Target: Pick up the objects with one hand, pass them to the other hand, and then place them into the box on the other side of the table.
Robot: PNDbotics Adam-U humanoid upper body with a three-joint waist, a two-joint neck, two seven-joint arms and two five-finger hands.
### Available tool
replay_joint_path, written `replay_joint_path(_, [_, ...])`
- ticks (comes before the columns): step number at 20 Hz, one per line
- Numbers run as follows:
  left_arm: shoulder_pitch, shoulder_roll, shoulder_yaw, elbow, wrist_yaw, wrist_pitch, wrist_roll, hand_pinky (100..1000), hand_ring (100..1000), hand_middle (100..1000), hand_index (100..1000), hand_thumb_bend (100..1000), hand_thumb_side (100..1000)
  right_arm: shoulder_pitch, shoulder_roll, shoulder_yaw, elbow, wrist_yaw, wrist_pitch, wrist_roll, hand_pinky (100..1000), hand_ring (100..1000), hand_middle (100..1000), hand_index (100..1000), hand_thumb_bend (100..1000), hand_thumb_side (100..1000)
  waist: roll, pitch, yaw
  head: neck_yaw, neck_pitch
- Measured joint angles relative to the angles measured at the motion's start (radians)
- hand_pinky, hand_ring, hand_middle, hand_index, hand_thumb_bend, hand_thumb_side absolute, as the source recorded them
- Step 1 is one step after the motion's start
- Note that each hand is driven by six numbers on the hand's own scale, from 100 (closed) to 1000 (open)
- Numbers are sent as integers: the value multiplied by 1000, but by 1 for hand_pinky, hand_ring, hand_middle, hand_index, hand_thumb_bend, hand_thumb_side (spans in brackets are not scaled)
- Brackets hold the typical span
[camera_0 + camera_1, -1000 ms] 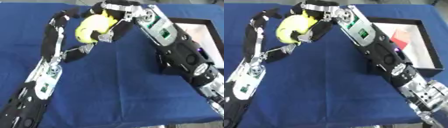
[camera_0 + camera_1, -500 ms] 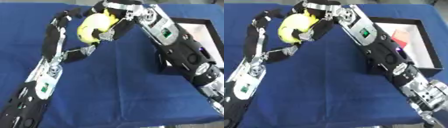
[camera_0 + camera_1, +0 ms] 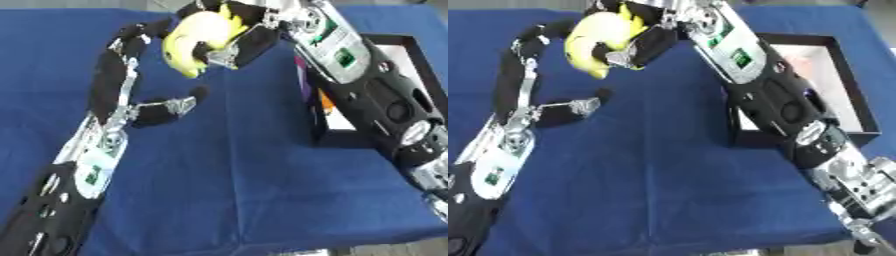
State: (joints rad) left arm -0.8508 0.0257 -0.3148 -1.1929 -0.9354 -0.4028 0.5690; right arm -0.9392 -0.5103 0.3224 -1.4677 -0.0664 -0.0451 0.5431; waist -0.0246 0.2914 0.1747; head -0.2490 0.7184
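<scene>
Above the far edge of the blue-clothed counter (image 3: 227, 165), the yellow plush toy (image 3: 197, 40) sits between both hands. The right hand (image 3: 249, 42) has curled its fingers round it; the left hand (image 3: 144, 32), a second ago wrapped about it, now has its thumb swung clear. Handover looks nearly done; the black-rimmed box (image 3: 846, 90) at the right edge waits.
</scene>
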Motion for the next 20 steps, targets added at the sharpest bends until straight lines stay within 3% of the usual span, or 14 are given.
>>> replay_joint_path(11, [19, 3, 0, 18, -2, 4, -19, 815, 721, 626, 859, 558, 449, 46, -68, -46, 8, -9, -3, -56, 841, 962, 528, 594, 100, 100, 11, -1, -32, -3, 1])
replay_joint_path(20, [35, 59, -6, 27, -13, -17, -23, 812, 721, 623, 839, 560, 458, 172, -246, -159, 54, -74, 9, -140, 854, 971, 536, 605, 100, 100, 16, -9, -37, -30, 6])
